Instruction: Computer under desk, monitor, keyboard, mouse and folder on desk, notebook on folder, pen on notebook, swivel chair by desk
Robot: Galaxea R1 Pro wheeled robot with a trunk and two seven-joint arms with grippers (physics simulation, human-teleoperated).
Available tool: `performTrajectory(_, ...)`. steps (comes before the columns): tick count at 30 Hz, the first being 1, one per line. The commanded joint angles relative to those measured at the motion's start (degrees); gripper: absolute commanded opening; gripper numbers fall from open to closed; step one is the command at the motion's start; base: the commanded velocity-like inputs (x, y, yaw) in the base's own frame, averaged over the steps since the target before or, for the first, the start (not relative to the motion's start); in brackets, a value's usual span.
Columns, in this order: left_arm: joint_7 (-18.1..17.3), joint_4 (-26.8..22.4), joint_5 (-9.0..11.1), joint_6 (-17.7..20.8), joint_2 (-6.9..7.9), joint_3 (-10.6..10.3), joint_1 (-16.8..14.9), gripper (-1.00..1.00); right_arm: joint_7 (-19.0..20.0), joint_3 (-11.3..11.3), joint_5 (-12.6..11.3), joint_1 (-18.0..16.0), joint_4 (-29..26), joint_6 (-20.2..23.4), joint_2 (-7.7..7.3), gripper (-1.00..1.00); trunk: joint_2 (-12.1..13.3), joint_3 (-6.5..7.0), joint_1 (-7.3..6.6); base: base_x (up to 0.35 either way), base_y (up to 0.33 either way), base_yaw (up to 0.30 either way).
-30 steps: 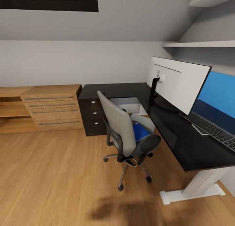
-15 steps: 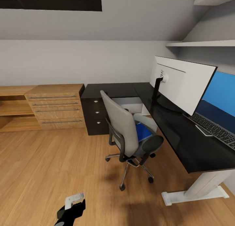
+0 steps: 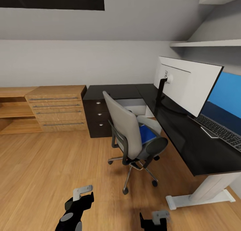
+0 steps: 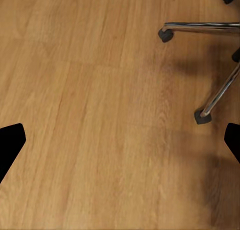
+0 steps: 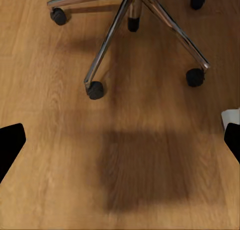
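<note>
While both grippers hang spread wide and empty over the oak floor, left gripper [image 3: 82,196] and right gripper [image 3: 157,219], the step in hand looks like the approach to the grey padded swivel chair [image 3: 129,134]. On its seat lies the flat bright blue folder [image 3: 146,134], long axis running toward the long black L-shaped desk [image 3: 180,137]. Next comes reaching past the armrest to lift it.
</note>
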Motion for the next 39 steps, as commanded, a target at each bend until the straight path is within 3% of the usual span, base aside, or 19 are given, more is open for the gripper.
performTrajectory(1, 0.51, -0.18, 0.55, 0.14, 0.0, -0.05, -0.01, 1.0, -0.65, 0.22, -0.09, -1.48, -1.05, 2.85, 0.15, 1.0, -0.44, -0.23, 0.22, 0.0, 0.0, 0.0)
performTrajectory(3, 0.52, -0.29, 0.51, 0.11, 0.0, 0.0, -0.01, 1.0, -1.45, 0.39, -1.89, -4.01, -1.91, 6.09, 0.28, 1.0, -1.24, -0.59, 0.66, 0.0, 0.0, 0.0)
performTrajectory(4, 0.53, -0.58, 0.49, 0.09, 0.0, 0.05, -0.01, 1.0, -2.48, 0.48, -4.23, -6.64, -2.2, 8.86, 0.35, 1.0, -1.64, -0.77, 0.88, 0.0, 0.0, 0.0)
performTrajectory(7, 0.54, -1.5, 0.48, 0.05, 0.0, 0.14, -0.01, 1.0, -5.22, 0.41, -8.4, -11.48, -1.64, 14.55, 0.33, 1.0, -2.84, -1.31, 1.54, 0.0, 0.0, 0.0)
performTrajectory(10, 0.76, -1.99, 0.38, 0.03, 0.0, 0.19, -0.01, 1.0, -6.53, 0.26, -10.07, -14.0, -0.45, 17.07, 0.2, 1.0, -4.05, -1.84, 2.2, 0.0, 0.0, 0.0)
performTrajectory(16, 4.08, -2.0, 0.33, -0.03, 0.04, 0.27, -0.01, 1.0, -7.02, 0.16, -10.66, -15.21, 1.55, 16.66, 0.06, 1.0, -6.45, -2.92, 3.52, -0.005, -0.002, 0.0)
performTrajectory(21, 5.31, -1.74, 0.24, -0.06, 0.05, 0.28, -0.01, 1.0, -6.82, 0.39, -10.57, -15.46, 1.88, 13.0, -0.6, 1.0, -8.46, -3.82, 4.62, -0.18, -0.113, 0.0)
performTrajectory(25, 5.39, -1.43, 0.28, -0.05, 0.06, 0.28, -0.01, 1.0, -6.83, 0.47, -10.55, -15.47, 1.74, 12.54, -0.7, 1.0, -10.06, -4.54, 5.49, -0.224, -0.191, 0.0)
performTrajectory(39, 4.85, 4.31, 0.12, -0.21, 0.07, 0.24, -0.01, 1.0, -7.09, 0.4, -10.46, -15.41, 1.67, 12.38, -0.72, 1.0, -10.06, -4.54, 5.49, 0.0, -0.071, 0.141)
